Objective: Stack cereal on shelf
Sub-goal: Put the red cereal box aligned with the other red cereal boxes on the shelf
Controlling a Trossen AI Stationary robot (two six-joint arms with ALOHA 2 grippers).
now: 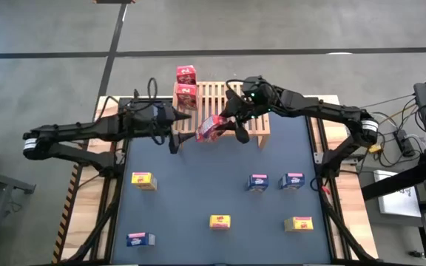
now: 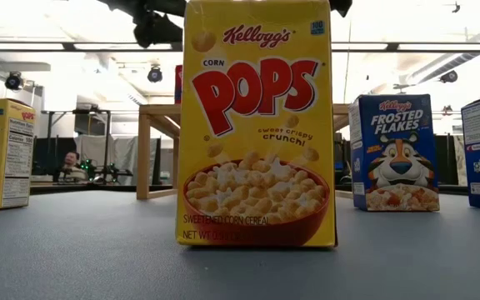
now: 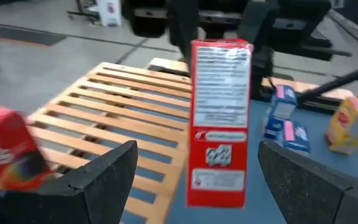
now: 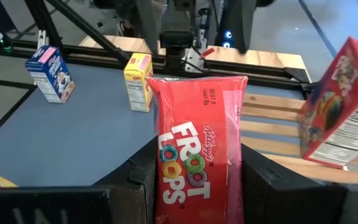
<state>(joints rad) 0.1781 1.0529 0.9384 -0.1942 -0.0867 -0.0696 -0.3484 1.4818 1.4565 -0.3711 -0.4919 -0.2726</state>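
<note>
This is looking like a robotics lab or test bay in an industrial hall. A bare grey concrete floor (image 1: 272,29), marked with painted lines, is spreading out around the rig. The tabletop (image 1: 198,199) is sitting on a plywood base with hazard striping (image 1: 71,193) running along one edge, and two dark robot arms are reaching over it from mounts at either side. Loose cables (image 1: 399,127) and equipment are lying beside the frame. Looking level across the surface, long strip lights (image 2: 73,46) are glowing on a high ceiling, black camera or lamp fixtures (image 2: 13,81) are hanging overhead, and a person (image 2: 71,164) is sitting far back among stands and gear.
</note>
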